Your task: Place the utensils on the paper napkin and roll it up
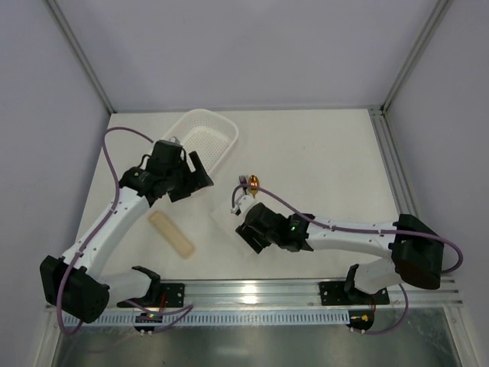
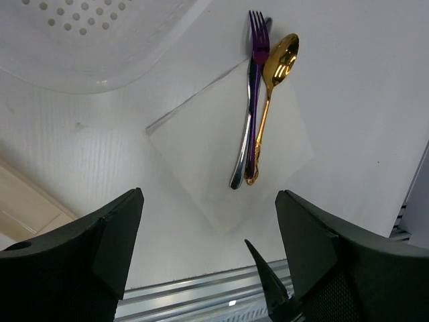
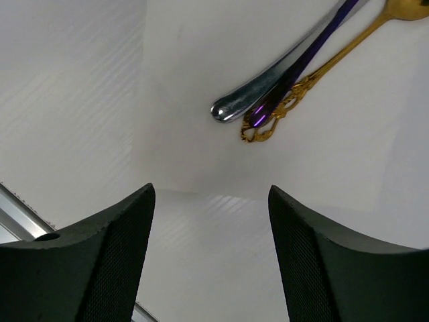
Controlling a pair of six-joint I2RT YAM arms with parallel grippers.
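Note:
The paper napkin (image 2: pixel 214 154) lies flat on the table as a thin white square. On it lie three utensils side by side: a dark purple fork (image 2: pixel 255 74), a gold spoon (image 2: pixel 280 60) and a silver spoon, of which the handle (image 2: pixel 240 164) shows. Their heads reach past the napkin's far corner. My left gripper (image 2: pixel 209 198) is open and empty, above the table left of the napkin (image 1: pixel 221 215). My right gripper (image 3: pixel 211 191) is open and empty, just short of the napkin's near corner (image 3: pixel 201 161) and the handle ends (image 3: pixel 231 107). The gold bowl (image 1: pixel 254 182) shows in the top view.
A white perforated basket (image 1: pixel 229 139) stands at the back left, its rim also in the left wrist view (image 2: pixel 100 74). A flat beige slab (image 1: pixel 172 233) lies on the table at the front left. A metal rail (image 1: pixel 252 289) runs along the near edge.

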